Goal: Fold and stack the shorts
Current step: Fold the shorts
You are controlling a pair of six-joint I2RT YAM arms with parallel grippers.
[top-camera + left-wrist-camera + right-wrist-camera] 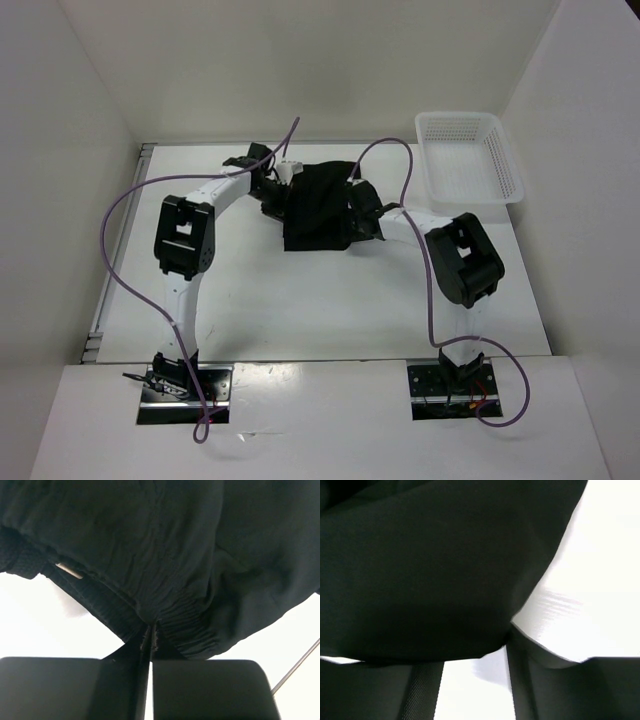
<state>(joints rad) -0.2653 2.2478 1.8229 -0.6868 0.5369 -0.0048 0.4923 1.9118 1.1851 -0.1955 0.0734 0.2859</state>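
Observation:
The black shorts (318, 205) lie bunched on the white table (330, 300), between my two grippers. My left gripper (276, 192) is at their left edge. In the left wrist view its jaws (151, 630) are pressed together on the gathered elastic waistband of the shorts (165, 540). A small pale tag (69, 570) shows on the band. My right gripper (358, 215) is at their right edge. In the right wrist view it (472, 652) stands open, with white table between its fingers and the edge of the shorts (430, 570) lying over the fingertips.
A white plastic mesh basket (470, 155) stands at the back right of the table. White walls enclose the table on the left, back and right. Purple cables loop over both arms.

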